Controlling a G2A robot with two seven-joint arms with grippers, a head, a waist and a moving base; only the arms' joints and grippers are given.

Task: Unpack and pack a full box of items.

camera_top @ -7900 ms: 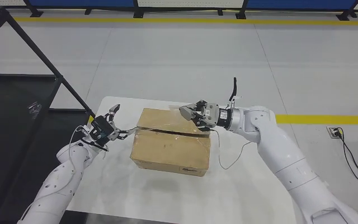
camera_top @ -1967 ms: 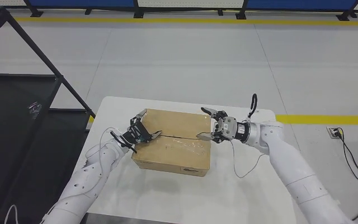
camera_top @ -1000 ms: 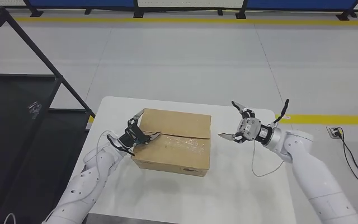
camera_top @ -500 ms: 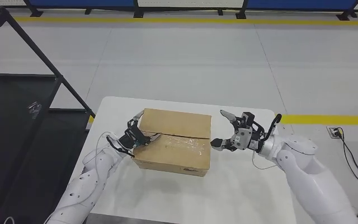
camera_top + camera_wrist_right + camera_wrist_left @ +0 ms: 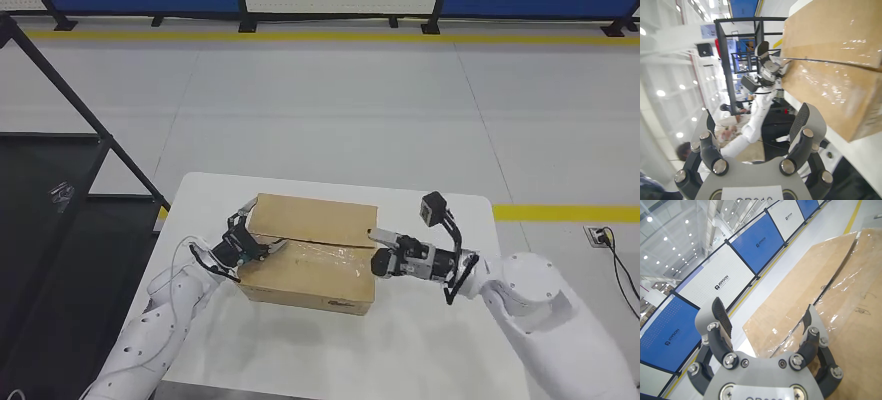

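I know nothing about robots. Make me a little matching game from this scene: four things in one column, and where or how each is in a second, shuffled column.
Things
1. cardboard box
2. left gripper
3. right gripper
4. table

Place or state
A. white, with the box standing on it
B. open, at the top seam at one end of the box
C. brown, with shiny tape on top
D. open, beside the opposite end of the box

Pairs: 1-C, 2-B, 3-D, 4-A
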